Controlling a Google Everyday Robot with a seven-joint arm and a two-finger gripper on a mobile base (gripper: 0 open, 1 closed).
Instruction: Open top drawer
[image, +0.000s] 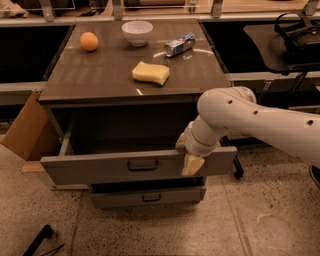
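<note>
The top drawer (85, 169) stood pulled out from under the surface (95, 80), its grey front toward 6 o'clock. Its inside lay in deep shadow, and nothing there could be made out. The claw (187, 154) sat at the front's upper edge, at 3 o'clock from the dark loop handle (142, 164). Its fingers were in view, and it was open. A lower drawer (147, 198) showed only partly beneath.
</note>
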